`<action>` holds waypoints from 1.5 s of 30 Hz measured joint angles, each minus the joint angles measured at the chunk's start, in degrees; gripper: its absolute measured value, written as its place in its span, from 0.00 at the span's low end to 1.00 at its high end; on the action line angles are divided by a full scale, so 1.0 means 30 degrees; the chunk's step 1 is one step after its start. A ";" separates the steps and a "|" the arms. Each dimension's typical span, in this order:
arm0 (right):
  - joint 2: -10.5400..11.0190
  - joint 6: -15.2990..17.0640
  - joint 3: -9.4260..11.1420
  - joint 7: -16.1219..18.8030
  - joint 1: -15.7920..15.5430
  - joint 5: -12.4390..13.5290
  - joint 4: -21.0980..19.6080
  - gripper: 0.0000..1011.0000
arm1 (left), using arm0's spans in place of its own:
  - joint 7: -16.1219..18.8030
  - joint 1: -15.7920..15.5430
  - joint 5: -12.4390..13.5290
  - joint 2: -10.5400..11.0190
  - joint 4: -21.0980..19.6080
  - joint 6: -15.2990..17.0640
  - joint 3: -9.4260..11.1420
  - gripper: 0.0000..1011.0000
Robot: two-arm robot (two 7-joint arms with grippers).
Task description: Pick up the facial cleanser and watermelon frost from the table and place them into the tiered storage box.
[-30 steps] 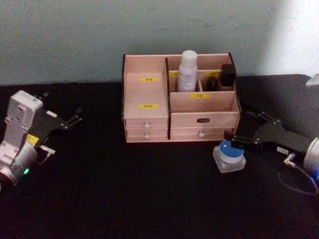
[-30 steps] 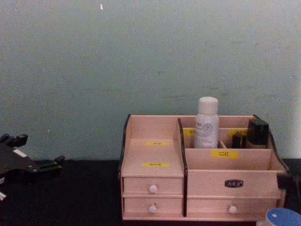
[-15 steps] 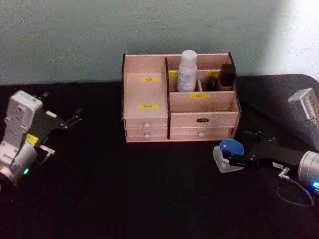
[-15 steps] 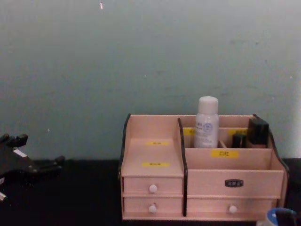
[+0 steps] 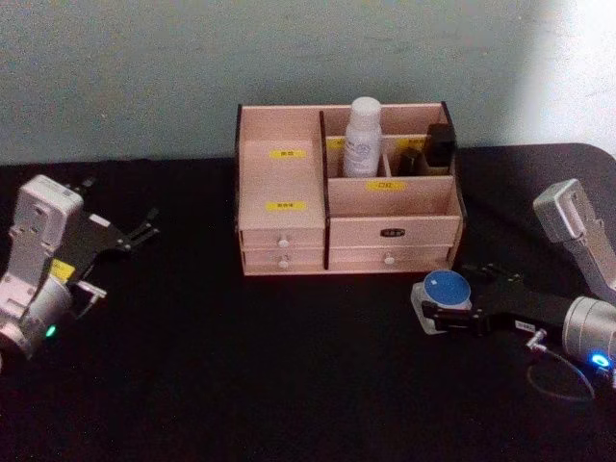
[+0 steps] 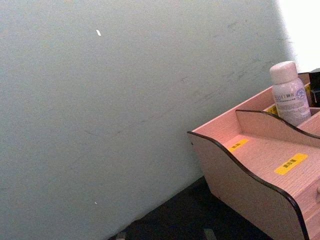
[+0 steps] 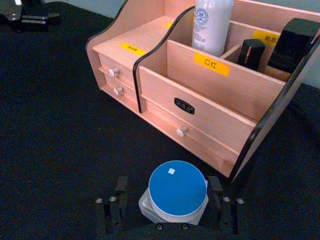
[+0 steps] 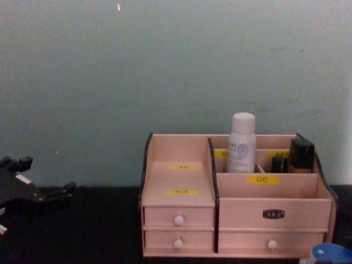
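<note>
Two things are hard for you to judge. First, in the chest view the blue-lidded jar (image 8: 330, 253) is cut off by the bottom edge, with little more than its lid showing. Second, the dark items (image 5: 430, 149) in the rear right compartment of the tiered storage box (image 5: 279, 183) are too small to identify, and the yellow labels cannot be read from the head view.

Your right tool (image 7: 167, 186) lies low on the desk (image 5: 241, 366) with its fingers (image 7: 119, 192) apart, one on each side of the jar. A thin gap shows on one side; you cannot tell whether the other finger touches. The jar stands on the desk just in front of the box's right front corner, outside it.

A white bottle (image 5: 362, 138) stands upright in a rear compartment of the box, just right of the dark divider.

Your left tool (image 5: 123, 210) sits well apart from the box at the left of the desk, fingers spread and holding nothing; the chest view cuts it at the left edge.

Covering the desk is a matte black surface. Behind it rises a plain pale green wall (image 8: 165, 66), brighter at the upper right in the head view.
</note>
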 joint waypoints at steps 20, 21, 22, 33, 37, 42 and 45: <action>-0.0034 0.0156 -0.0441 0.0277 0.0468 -0.0265 0.0563 0.99 | 0.0000 -0.0002 0.0001 0.0001 0.0000 0.0001 0.0001 0.99; -0.0035 0.0159 -0.0443 0.0273 0.0470 -0.0270 0.0569 0.99 | 0.0000 -0.0001 0.0001 0.0000 0.0000 0.0000 0.0001 0.99; -0.0035 0.0161 -0.0446 0.0269 0.0473 -0.0276 0.0572 0.99 | 0.0000 -0.0002 0.0001 0.0000 0.0000 -0.0001 0.0001 0.99; -0.0026 0.0108 -0.0451 0.0259 0.0455 -0.0339 0.0574 0.99 | 0.0000 -0.0001 0.0001 0.0000 0.0000 0.0000 0.0001 0.99; -0.0025 0.0102 -0.0443 0.0256 0.0450 -0.0339 0.0569 0.99 | 0.0000 -0.0001 0.0002 0.0000 0.0000 0.0000 0.0001 0.99; -0.0025 0.0099 -0.0433 0.0247 0.0444 -0.0339 0.0560 0.98 | 0.0000 0.0000 0.0001 0.0000 0.0000 -0.0001 0.0001 0.99; -0.0024 0.0099 -0.0429 0.0241 0.0444 -0.0339 0.0556 0.92 | 0.0001 -0.0002 0.0001 0.0001 0.0000 -0.0001 0.0001 0.99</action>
